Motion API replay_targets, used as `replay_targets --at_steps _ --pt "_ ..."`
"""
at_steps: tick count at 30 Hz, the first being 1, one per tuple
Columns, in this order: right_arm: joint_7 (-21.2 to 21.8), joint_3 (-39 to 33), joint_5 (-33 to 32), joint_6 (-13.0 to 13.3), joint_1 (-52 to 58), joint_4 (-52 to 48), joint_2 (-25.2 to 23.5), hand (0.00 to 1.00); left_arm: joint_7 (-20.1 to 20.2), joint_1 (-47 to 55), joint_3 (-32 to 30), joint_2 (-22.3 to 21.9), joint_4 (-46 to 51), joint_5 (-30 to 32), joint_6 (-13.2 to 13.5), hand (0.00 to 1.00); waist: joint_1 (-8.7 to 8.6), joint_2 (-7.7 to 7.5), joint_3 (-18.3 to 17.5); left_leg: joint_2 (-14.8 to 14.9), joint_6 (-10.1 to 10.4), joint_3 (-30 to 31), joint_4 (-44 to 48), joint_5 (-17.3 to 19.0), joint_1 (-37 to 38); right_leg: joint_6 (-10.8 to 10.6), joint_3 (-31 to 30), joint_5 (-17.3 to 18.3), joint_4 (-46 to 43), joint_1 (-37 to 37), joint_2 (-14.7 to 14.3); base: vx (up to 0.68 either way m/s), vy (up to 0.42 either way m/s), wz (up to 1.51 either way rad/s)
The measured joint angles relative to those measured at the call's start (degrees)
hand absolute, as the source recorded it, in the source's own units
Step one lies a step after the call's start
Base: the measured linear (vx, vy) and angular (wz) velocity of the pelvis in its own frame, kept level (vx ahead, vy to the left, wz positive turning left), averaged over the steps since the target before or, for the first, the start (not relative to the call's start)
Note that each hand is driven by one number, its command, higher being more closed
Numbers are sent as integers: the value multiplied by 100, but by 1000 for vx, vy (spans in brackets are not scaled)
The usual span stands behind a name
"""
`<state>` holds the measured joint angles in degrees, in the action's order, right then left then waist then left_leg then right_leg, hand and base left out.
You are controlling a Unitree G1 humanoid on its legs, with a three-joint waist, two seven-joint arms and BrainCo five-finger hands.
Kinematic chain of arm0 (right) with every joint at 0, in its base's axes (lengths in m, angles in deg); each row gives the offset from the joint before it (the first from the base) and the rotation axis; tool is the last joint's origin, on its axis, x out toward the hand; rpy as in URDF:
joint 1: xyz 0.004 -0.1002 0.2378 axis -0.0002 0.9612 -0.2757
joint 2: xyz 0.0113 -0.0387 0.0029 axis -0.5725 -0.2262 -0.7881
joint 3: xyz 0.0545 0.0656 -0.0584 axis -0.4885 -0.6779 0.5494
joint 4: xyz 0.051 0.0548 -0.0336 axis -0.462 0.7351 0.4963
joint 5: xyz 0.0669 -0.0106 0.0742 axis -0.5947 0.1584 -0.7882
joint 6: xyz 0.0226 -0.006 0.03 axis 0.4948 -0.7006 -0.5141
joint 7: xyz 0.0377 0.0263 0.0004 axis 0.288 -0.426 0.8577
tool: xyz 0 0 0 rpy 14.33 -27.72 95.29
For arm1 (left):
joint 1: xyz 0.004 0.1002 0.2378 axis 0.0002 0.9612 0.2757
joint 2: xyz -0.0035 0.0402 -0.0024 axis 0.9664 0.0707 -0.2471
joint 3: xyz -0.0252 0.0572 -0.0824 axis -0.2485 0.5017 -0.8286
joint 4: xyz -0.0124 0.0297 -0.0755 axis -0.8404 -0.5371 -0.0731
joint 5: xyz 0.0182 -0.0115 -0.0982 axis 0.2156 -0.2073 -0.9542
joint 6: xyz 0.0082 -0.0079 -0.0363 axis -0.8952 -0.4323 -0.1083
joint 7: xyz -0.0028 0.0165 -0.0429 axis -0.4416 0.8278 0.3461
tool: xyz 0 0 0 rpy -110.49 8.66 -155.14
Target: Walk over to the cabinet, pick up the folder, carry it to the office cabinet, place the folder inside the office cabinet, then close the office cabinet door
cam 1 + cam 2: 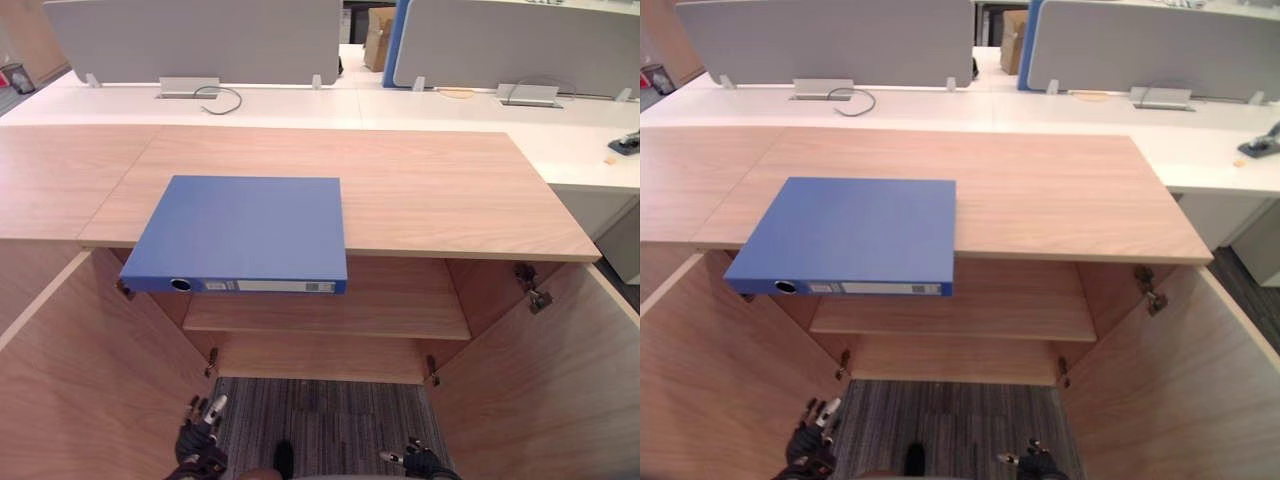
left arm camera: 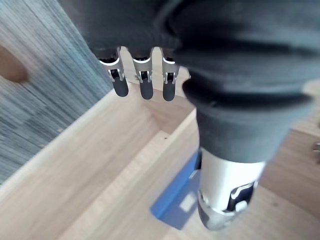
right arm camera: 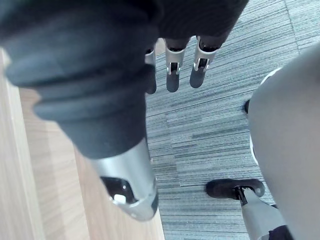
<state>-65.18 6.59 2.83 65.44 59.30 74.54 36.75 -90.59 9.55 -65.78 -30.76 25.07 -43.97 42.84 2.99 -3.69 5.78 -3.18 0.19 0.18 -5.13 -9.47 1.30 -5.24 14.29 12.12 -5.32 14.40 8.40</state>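
Lowest and closest, the left hand (image 1: 198, 445) and the right hand (image 1: 422, 462) were seen hanging over the striped grey carpet (image 1: 320, 420), well apart from each other. Nothing was held in either hand. In the left wrist view its fingers (image 2: 142, 85) were shown straight and loosely spread, and the right hand's fingers (image 3: 172, 75) were shown the same way in the right wrist view. On either side of the hands, the left door (image 1: 90, 380) and the right door (image 1: 550, 380) of the wooden cabinet (image 1: 430, 190) were swung wide open. A shelf (image 1: 400, 310) with a blue folder on it was exposed inside, and metal hinges (image 1: 533, 285) were visible by the right door. Another blue folder (image 1: 245, 228) was laid flat on the cabinet's top, left of the middle. Its labelled spine was turned toward the robot and jutted past the front edge, above the open compartment. Farther back, white desks (image 1: 300, 105) were set against the cabinet, with a looped cable (image 1: 222, 97) lying on one. Grey screens (image 1: 200, 40) were stood along the desks, and a cardboard box (image 1: 380, 35) was glimpsed between them.
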Motion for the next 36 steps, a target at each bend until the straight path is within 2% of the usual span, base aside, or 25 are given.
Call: replay_targets --at_steps 4,6,7,8,11,13,14,17,19,20,21,23,25,29,32,36 --pt "-6 183 127 -30 34 -168 -17 0 -425 159 -517 -376 1403 724 55 0 83 18 2 32 17 41 -10 9 52 1 37 -3 -39 55 -10 -37 21 6" --pt "-44 299 126 -32 60 -215 -32 0 -821 162 -742 -465 2104 1386 111 0 122 43 10 58 30 71 -24 51 48 6 127 -7 -69 59 -30 -87 19 9" --pt "-92 300 126 -32 68 -278 -46 0 -1170 154 -874 -498 2443 1977 115 0 121 51 5 61 30 96 -25 44 43 6 162 -7 -72 66 -37 -80 21 11" --pt "-125 299 126 -33 121 -363 -63 0 -1405 155 -1021 -514 2742 2270 118 0 117 60 0 61 31 119 -26 43 28 7 202 -7 -72 66 -39 -79 23 13" --pt "-212 296 126 -34 166 -433 -77 0 -1954 158 -1290 -533 3251 2798 121 0 110 66 -2 44 26 217 -26 16 -36 7 333 -7 -63 52 -43 -67 26 20" --pt "-286 292 125 -34 171 -431 -91 0 -2511 161 -1591 -545 3667 3275 104 0 118 66 -9 34 18 256 -26 -22 -51 9 415 -5 -53 64 -43 -56 33 17" --pt "-308 292 125 -32 168 -431 -96 0 -2627 160 -1659 -545 3804 3366 97 0 119 66 -10 32 13 270 -25 -38 -61 9 436 -5 -41 63 -46 -55 32 16" --pt "-359 306 126 -30 165 -429 -113 0 -3269 32 -1749 -459 4638 4127 -28 0 127 59 -47 21 7 320 -24 -123 -127 9 531 -5 -18 45 -58 -44 30 16" --pt "-448 331 126 -7 122 -424 -140 0 -3767 -379 -1641 -279 5183 5184 -150 0 138 76 -79 13 3 336 -23 -144 -135 11 547 -6 -19 46 -57 -29 30 6" --pt "-461 331 127 1 102 -415 -157 0 -3857 -487 -1581 -192 5279 5444 -197 0 136 77 -89 13 4 336 -23 -147 -135 12 545 -7 -19 46 -58 0 0 0" --pt "-472 332 134 29 73 -404 -202 0 -4001 -682 -1443 6 5379 6077 -336 0 129 86 -108 15 7 336 -23 -151 -137 14 535 -7 -18 40 -62 -22 26 -4" --pt "-491 331 155 82 15 -285 -223 0 -4037 -884 -1225 288 5426 6869 -558 0 106 114 -178 21 23 333 -23 -164 -170 24 483 -12 -4 -3 -70 -13 18 -6" --pt "-490 329 197 108 -79 -17 -200 0 -4026 -1024 -1018 334 5419 7464 -710 0 119 130 -302 47 57 307 -22 -188 -276 57 390 -33 26 -124 -108 3 10 -9" --pt "-490 298 351 195 -243 347 -158 0 -4017 -1143 -372 366 5390 8171 -811 0 130 110 -333 110 57 258 -10 -218 -287 105 286 -66 79 -144 -170 14 -17 -11" --pt "-490 300 351 228 -257 461 -109 0 -3877 -1137 254 373 5156 8351 -769 0 141 109 -382 164 74 254 2 -230 -291 136 261 -85 88 -142 -228 7 -40 -4" --pt "-489 333 351 257 -280 645 53 0 -3474 -1066 1114 392 4679 8605 -483 0 137 203 -452 222 112 259 -23 -236 -288 158 244 -82 88 -148 -279 -12 -11 -1"
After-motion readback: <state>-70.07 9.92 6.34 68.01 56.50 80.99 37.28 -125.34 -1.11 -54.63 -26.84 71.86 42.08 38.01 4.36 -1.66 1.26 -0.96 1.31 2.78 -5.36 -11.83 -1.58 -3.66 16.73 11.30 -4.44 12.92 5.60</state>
